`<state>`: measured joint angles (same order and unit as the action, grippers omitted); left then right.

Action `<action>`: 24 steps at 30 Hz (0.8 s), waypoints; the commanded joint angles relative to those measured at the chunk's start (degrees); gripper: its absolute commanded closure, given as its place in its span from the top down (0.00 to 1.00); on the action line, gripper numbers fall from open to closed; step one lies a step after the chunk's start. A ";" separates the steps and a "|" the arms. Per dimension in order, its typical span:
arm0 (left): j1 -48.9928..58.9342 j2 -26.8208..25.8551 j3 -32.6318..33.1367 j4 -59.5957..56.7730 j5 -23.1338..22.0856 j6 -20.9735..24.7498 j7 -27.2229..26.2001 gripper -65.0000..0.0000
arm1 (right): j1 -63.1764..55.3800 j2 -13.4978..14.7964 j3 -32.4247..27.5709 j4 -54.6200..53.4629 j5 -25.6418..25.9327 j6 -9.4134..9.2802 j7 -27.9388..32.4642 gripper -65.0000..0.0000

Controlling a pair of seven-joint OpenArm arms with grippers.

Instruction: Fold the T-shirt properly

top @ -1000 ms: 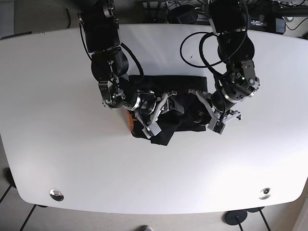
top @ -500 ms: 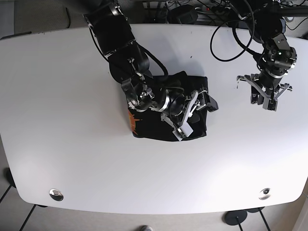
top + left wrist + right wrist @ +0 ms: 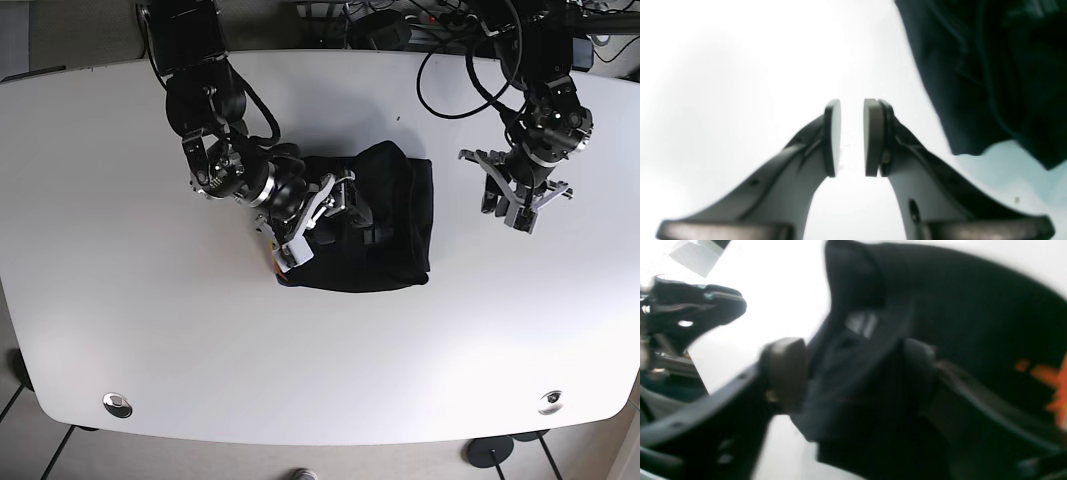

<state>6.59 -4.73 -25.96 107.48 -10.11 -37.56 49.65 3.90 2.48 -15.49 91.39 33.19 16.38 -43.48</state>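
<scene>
A black T-shirt [image 3: 385, 225] is seen against a plain white table [image 3: 150, 330], with an orange print [image 3: 1052, 386] showing at the shirt's left edge. The shirt reads as very dark blue-black in the left wrist view. The right gripper [image 3: 320, 222] is finished in silver-grey metal with dark pads, as is the left gripper [image 3: 517, 198]. Black arms and black cables are shown near the table's far edge.

The base view looks straight down from high above, while both wrist views sit close, sharing the black T-shirt [image 3: 375, 225] at centre in the right one and at the upper right in the left
</scene>
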 commanded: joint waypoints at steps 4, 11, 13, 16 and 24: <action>-3.12 2.05 -0.11 1.13 -0.66 0.07 -1.43 0.15 | 6.08 -3.67 -7.68 -14.34 0.70 0.28 3.62 0.37; -4.79 2.14 9.82 1.13 -0.57 0.07 -1.43 0.15 | 6.78 1.26 -2.76 -3.35 7.21 0.01 2.39 0.37; -4.44 2.14 13.52 1.13 -0.57 0.07 -1.43 0.15 | 7.31 3.01 1.82 -2.12 8.00 0.01 2.74 0.37; -2.41 2.14 16.33 1.05 -0.57 0.07 -1.60 0.15 | 12.32 3.45 4.89 -7.22 7.91 0.45 2.83 0.36; -1.53 -0.59 17.38 -6.78 -0.57 0.07 -1.78 0.15 | 22.34 1.96 -1.88 -29.20 5.62 0.54 13.37 0.35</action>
<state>6.00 -4.75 -8.29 99.55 -9.91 -37.58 48.88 24.27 4.58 -18.15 60.93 37.71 16.32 -31.38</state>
